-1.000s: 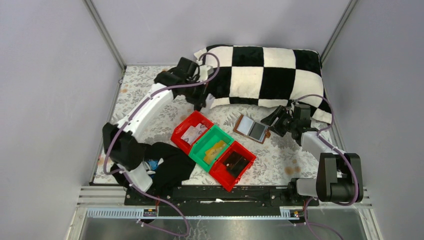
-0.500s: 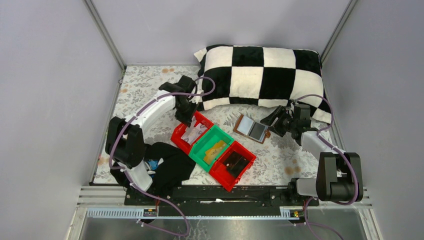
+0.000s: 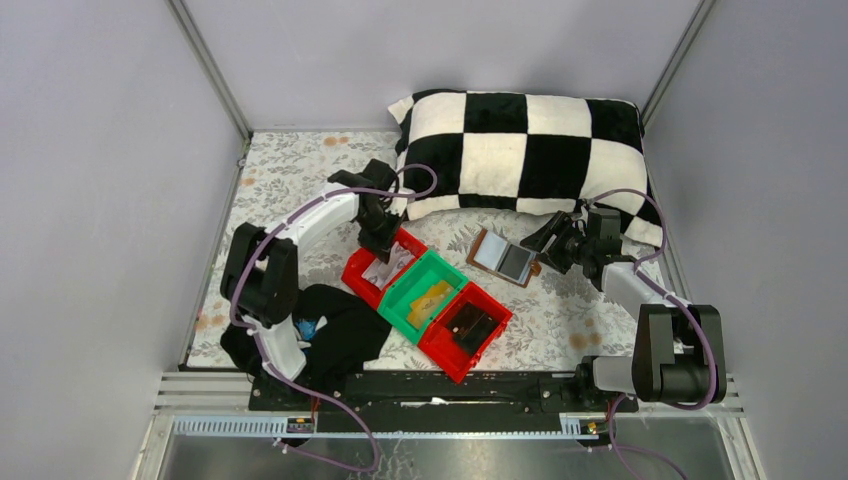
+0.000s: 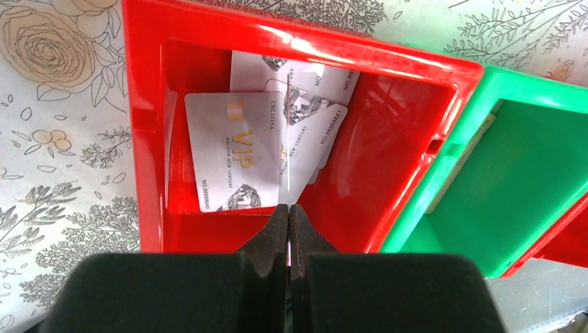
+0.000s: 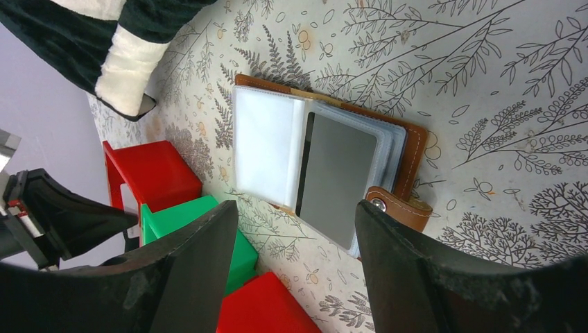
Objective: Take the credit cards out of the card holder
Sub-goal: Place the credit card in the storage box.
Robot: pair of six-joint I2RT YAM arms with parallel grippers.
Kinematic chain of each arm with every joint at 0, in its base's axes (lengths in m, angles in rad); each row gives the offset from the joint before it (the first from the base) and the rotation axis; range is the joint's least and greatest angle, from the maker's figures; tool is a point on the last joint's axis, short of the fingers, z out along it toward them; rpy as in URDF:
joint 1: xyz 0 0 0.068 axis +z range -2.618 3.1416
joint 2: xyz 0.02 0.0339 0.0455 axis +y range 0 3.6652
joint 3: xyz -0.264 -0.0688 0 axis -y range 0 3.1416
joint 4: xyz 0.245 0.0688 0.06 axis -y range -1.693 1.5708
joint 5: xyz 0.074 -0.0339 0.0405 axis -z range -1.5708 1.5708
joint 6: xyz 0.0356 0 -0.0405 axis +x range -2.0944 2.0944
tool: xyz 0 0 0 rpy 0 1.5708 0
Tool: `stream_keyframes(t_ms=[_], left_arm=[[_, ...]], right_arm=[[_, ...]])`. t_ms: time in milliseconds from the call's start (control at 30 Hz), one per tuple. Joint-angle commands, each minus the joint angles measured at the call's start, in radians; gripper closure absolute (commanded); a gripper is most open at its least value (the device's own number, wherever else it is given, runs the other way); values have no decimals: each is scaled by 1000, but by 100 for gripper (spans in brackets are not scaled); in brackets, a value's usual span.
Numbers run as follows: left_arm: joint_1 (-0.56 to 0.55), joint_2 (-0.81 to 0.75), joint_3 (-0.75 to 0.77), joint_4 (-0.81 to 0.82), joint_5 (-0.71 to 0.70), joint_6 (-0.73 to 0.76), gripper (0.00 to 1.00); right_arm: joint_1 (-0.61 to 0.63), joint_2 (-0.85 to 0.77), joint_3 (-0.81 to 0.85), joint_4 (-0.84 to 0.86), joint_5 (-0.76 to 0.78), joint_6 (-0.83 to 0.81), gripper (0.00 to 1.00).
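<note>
Since a second ago my left claw has swung across the bench from the pillow to above the red bin, pressed together. My right claw is spread wide, the open card holder just ahead. Just beyond my left claw lie credit cards.
</note>
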Motion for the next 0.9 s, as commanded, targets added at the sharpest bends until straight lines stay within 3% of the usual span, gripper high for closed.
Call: stream_keyframes(t_ms=[0, 100, 200, 333, 433, 867], left_arm=[[-1, 37, 25, 22, -39, 1, 94], [-2, 57, 89, -29, -135, -43, 66], [-15, 32, 176, -78, -190, -70, 55], [-44, -13, 324, -104, -213, -101, 54], [-75, -29, 397, -62, -131, -120, 51], [-224, 177, 393, 389, 289, -413, 48]], right_arm=[[-3, 5, 23, 5, -21, -15, 29], [-2, 2, 23, 2, -20, -15, 29], [-3, 4, 24, -1, -21, -19, 29], [-2, 14, 34, -1, -21, -22, 29], [-3, 31, 38, 17, -32, -11, 29], [16, 115, 62, 77, -70, 43, 29]])
